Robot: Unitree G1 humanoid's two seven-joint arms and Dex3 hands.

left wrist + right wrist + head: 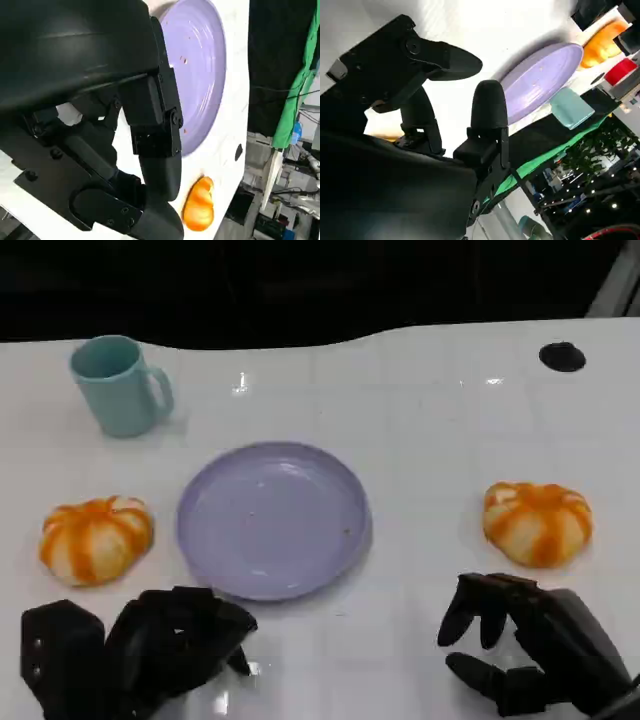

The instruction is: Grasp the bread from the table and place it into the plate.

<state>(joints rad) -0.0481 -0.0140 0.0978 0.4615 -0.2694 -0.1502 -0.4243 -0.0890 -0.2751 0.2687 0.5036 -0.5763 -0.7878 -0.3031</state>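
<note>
White table (420,420) carries a lavender plate (273,518) at centre, nothing lying in it. Two orange-and-white striped bread rolls sit on the table, one on each side of the plate and apart from it: left bread (96,538) near the left edge, right bread (537,522) toward the right. A teal mug (118,386) stands upright beyond the left bread, handle turned toward the plate side. A small black round mark (562,356) is at the table's far right. Left hand (165,645) hovers low at the near edge, just in front of the plate, fingers curled in and holding nothing. Right hand (525,645) hovers just short of the right bread, fingers mostly curled in, empty, not touching the bread. Right wrist view shows the plate (540,80) edge-on beyond the fingers (489,107).
</note>
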